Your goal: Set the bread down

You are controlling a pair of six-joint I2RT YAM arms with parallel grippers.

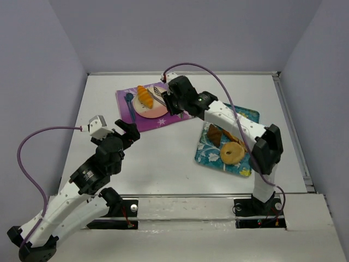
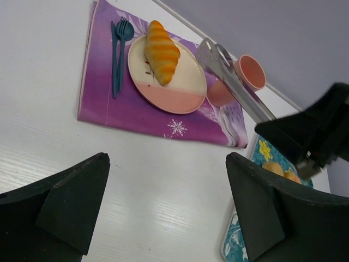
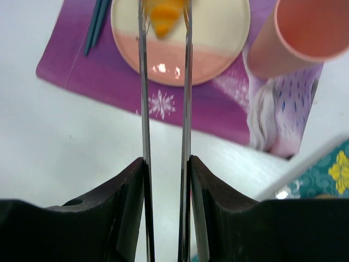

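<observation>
One bread [image 1: 144,96] lies by the far rim of one plate [image 1: 156,112]; right gripper [image 1: 170,101] clamps tongs [image 2: 240,90] at its right edge, left gripper [image 2: 166,164] spread, empty

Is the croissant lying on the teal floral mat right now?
No, the croissant lies on the round plate on the purple mat.

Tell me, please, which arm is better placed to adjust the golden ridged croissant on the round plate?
Right: the right gripper clamps metal tongs reaching the plate under the croissant; the left gripper hangs open, short of it.
</observation>
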